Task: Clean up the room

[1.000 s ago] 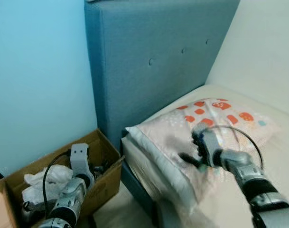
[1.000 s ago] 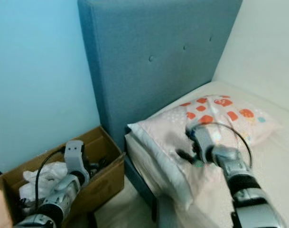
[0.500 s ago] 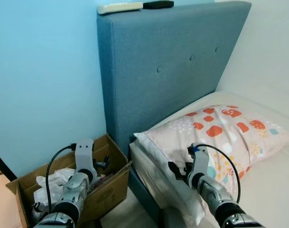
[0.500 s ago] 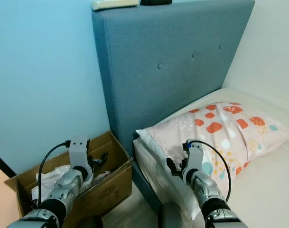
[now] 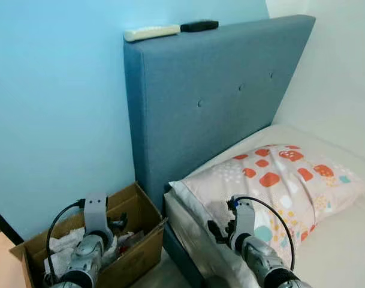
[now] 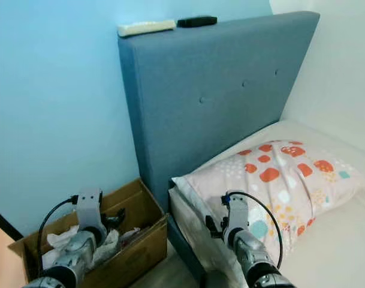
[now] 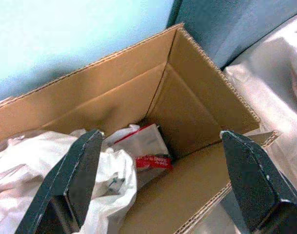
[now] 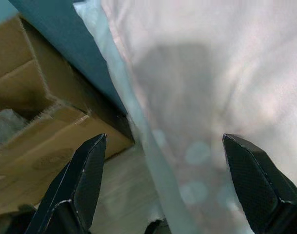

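Note:
An open cardboard box (image 5: 133, 257) stands on the floor between the blue wall and the bed. It holds crumpled white plastic (image 7: 46, 158) and a red-and-white packet (image 7: 149, 152). My left gripper (image 7: 160, 132) hangs open above the box, holding nothing. A pale pillow (image 5: 278, 180) with orange patches lies at the head of the bed. Over the pillow's near corner my right gripper (image 8: 164, 136) is open and empty; it also shows as the right gripper (image 5: 216, 231) from the head. A white remote (image 5: 151, 32) and a black remote (image 5: 199, 26) rest on top of the headboard.
The tall blue padded headboard (image 5: 212, 96) stands against the light blue wall (image 5: 50, 108). The cream mattress (image 5: 344, 246) stretches to the right, with a white wall behind it. A strip of wooden floor (image 8: 124, 195) runs between box and bed frame.
The camera has risen and pulled back, so the headboard top and both remotes now show. My right gripper has drawn back from the pillow's middle to its near corner. The left stays over the box.

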